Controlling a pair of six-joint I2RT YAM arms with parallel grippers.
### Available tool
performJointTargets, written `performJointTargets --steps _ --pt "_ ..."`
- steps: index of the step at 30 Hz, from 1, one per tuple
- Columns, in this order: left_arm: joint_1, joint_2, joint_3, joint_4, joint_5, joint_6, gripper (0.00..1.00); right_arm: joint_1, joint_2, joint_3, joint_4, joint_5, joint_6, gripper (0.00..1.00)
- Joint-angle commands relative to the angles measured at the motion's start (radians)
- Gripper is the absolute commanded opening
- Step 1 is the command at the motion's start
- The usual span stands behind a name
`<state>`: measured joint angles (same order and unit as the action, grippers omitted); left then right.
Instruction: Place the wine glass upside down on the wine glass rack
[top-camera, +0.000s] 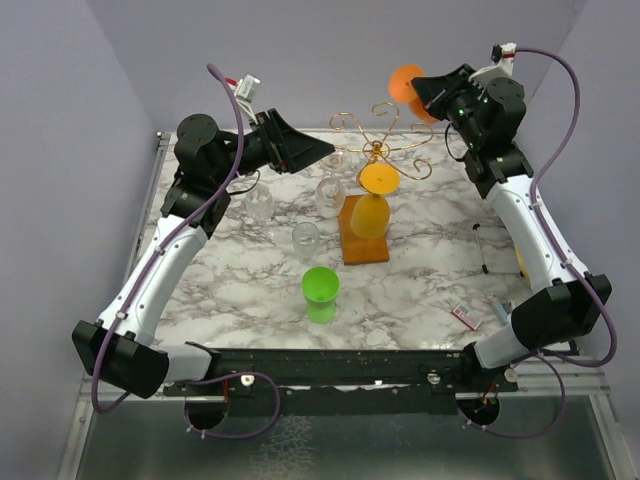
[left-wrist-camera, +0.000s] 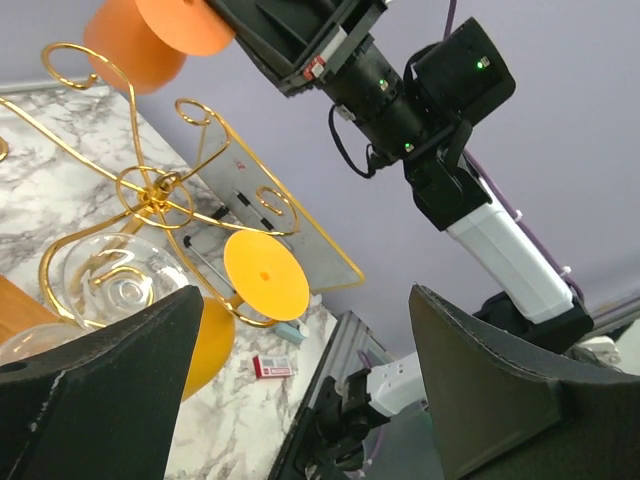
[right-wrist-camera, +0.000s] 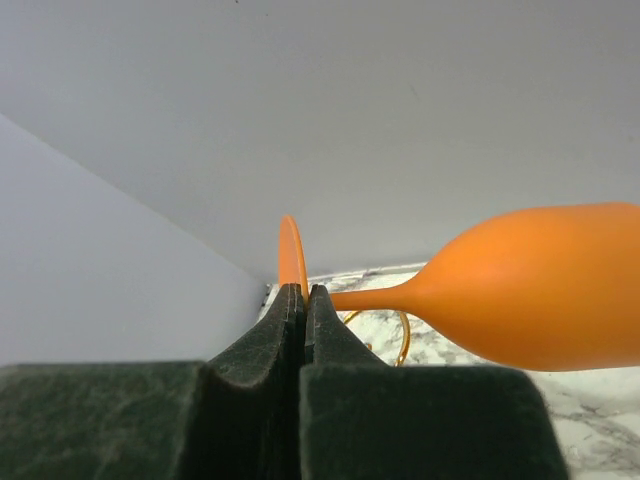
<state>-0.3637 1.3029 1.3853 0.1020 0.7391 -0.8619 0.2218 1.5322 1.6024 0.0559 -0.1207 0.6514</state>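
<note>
The orange wine glass (top-camera: 405, 82) is held in the air above the table's far right, upside down. My right gripper (right-wrist-camera: 304, 290) is shut on the rim of its round foot (right-wrist-camera: 291, 255), and the bowl (right-wrist-camera: 540, 290) hangs below it. The wine glass rack (top-camera: 380, 142), gold wire curls on a wooden base (top-camera: 362, 245), stands at the middle back. A yellow-orange glass (top-camera: 372, 205) hangs from it upside down. My left gripper (top-camera: 315, 152) hovers open just left of the rack's top, nothing between its fingers. In the left wrist view the rack (left-wrist-camera: 160, 190) and the held orange glass (left-wrist-camera: 150, 35) both show.
Clear glasses (top-camera: 306, 238) stand left of the rack, and a green glass (top-camera: 321, 285) stands in front of it. A small red-and-white item (top-camera: 465, 316) and a thin black tool (top-camera: 481, 245) lie on the right. Walls close in at the back and sides.
</note>
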Motion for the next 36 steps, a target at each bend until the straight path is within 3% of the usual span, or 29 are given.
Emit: performJointTargets --steps 1,21,26,36 --pt "0.006 -0.047 0.015 -0.1 -0.084 0.098 0.85 -0.011 -0.058 -0.051 -0.053 -0.065 0.085 0.01" --pt "0.008 -0.117 0.008 -0.307 -0.239 0.261 0.89 -0.012 -0.167 -0.132 -0.221 -0.193 0.112 0.01" --pt "0.008 -0.131 -0.005 -0.342 -0.27 0.288 0.89 -0.012 -0.207 -0.142 -0.294 -0.098 0.094 0.01" --pt "0.008 -0.146 -0.016 -0.365 -0.298 0.318 0.89 -0.012 -0.242 -0.183 -0.277 0.195 0.08 0.01"
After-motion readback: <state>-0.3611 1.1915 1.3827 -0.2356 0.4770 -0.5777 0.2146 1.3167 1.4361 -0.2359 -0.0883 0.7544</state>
